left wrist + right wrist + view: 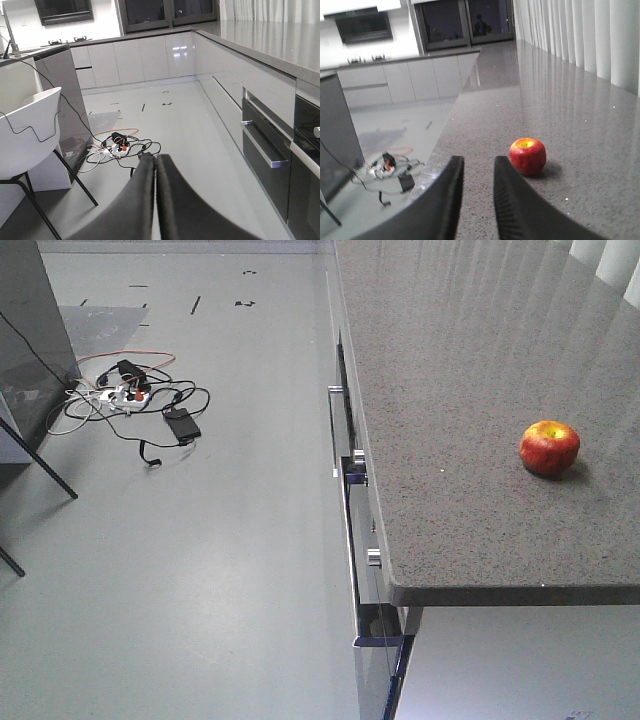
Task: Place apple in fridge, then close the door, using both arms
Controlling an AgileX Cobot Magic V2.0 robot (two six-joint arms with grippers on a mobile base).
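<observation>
1. at the far left a dark grey panel [30, 330] stands on the floor [230, 570]. in the left wrist view a white chair [30, 130] on thin black legs stands just beside it.
2. right of the panel a tangle of cables [130, 400] lies on the floor, with a white power strip [122, 395] and a black adapter [182, 425] among them.
3. the left gripper [155, 167] hangs over the floor. its dark fingers are pressed together with no gap and nothing between them. the cables lie on the floor beyond its tips.
4. next comes the cabinet front [350, 470] below the table, with a long metal handle [335, 430] and round knobs [373, 557]. the left wrist view shows this front running along its right side.
5. the table [450, 390] is a grey speckled slab filling the right half of the front view.
6. the apple [549, 448] sits upright on the table, towards its right side and back from the near edge. it is red with a yellow patch round the stem hollow and touches nothing else.
7. the right gripper [477, 162] hovers above the table near its left edge, fingers spread with a clear gap, holding nothing. the apple lies just beyond its tips and to their right, apart from them.
8. pale curtains [580, 35] hang along the far right side of the table.
</observation>
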